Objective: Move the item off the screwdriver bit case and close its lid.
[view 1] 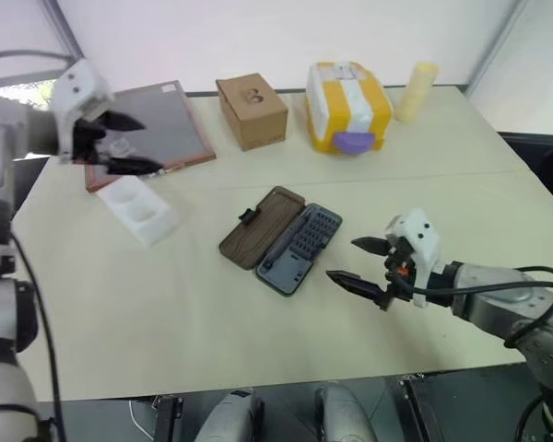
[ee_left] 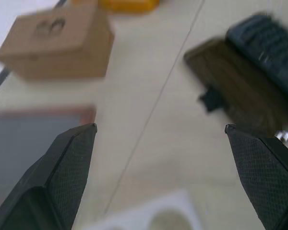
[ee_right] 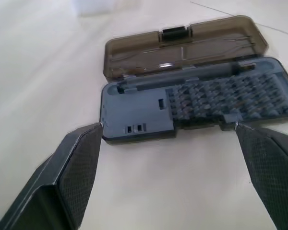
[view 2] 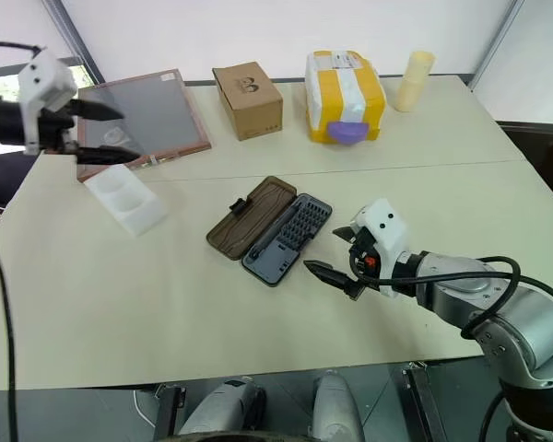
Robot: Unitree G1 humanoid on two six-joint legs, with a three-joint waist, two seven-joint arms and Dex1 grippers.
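Right wrist view looks straight at the screwdriver bit case [ee_right: 134, 112], which lies open on the tabletop [view 1: 166, 322] with its brown lid [ee_right: 192, 45] folded flat; the single bits can be made out in their rows. The right gripper [view 1: 343, 259] hovers wide open and empty just beside the case. The left gripper [view 1: 152, 145], also wide open and empty, hangs near a white tray [view 1: 143, 210], well apart from the case.

FREE: bare table [view 1: 166, 313] lies front and right of the open bit case [view 1: 300, 247], up to the right gripper [view 1: 343, 259] with fingers spread | lid [view 1: 261, 226] flat, open above | OBSTACLES: white tray [view 1: 140, 209] left, cardboard box [view 1: 251, 111] behind — both well apart
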